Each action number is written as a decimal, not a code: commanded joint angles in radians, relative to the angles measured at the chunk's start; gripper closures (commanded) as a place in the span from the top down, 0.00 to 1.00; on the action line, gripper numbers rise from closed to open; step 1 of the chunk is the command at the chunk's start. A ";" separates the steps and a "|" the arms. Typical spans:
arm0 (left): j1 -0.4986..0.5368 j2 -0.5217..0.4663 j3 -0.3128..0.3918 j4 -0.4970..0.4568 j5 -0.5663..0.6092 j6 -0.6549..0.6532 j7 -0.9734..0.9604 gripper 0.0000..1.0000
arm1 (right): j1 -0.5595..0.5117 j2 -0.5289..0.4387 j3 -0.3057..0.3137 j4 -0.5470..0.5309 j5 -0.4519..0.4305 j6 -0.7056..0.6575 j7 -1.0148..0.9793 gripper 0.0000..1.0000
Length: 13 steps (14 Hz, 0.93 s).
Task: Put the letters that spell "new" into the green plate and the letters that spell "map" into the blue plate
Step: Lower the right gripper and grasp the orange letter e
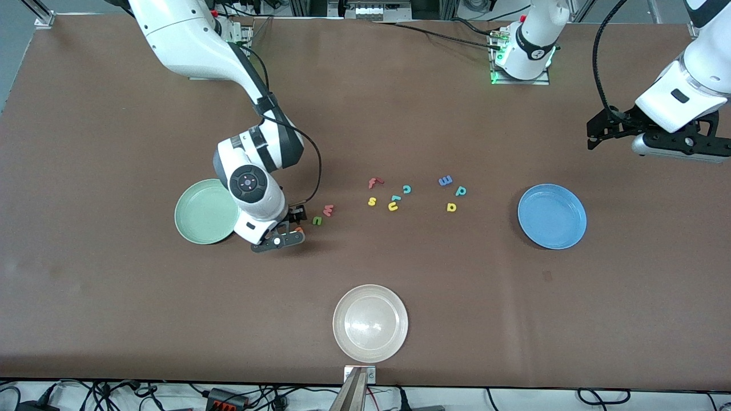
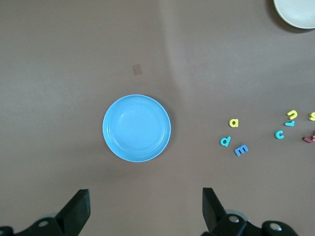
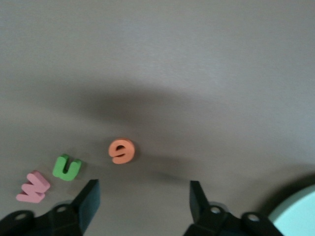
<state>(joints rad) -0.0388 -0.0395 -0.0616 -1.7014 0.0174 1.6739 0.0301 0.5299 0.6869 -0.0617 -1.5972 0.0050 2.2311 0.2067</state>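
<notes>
Nearest my camera sits the whitish-beige plate (image 1: 370, 323), close to the table's (image 1: 114, 319) front edge. My right arm reaches down from its base, wrist bent, the right gripper (image 1: 290, 224) low over the table just beside the green plate (image 1: 203, 214), fingers apart and gripping nothing, with the orange e (image 3: 121, 151) lying between them and the olive-green n (image 1: 317, 220) and red-pink w (image 1: 328, 210) just beside. My left arm waits raised at its end of the table, the left gripper (image 2: 145, 209) wide open and empty over the empty blue plate (image 1: 551, 216), while the blue m (image 1: 445, 180), teal p (image 1: 461, 191) and yellow a (image 1: 451, 207) lie mid-table.
</notes>
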 commanded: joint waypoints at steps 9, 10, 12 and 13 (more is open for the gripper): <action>0.000 0.012 0.000 0.028 -0.011 -0.020 0.019 1.00 | 0.035 0.077 -0.009 0.034 0.001 0.094 -0.012 0.58; 0.000 0.012 0.000 0.028 -0.011 -0.020 0.019 1.00 | 0.035 0.080 -0.009 0.034 0.001 0.094 -0.012 0.57; 0.000 0.012 0.000 0.028 -0.011 -0.020 0.019 1.00 | 0.042 0.092 -0.009 0.034 0.001 0.107 -0.012 0.55; 0.000 0.012 0.000 0.028 -0.011 -0.020 0.019 1.00 | 0.042 0.098 -0.009 0.034 0.001 0.117 -0.012 0.55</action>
<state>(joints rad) -0.0388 -0.0395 -0.0616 -1.7014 0.0174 1.6739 0.0301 0.5578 0.7598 -0.0619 -1.5816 0.0041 2.3259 0.2040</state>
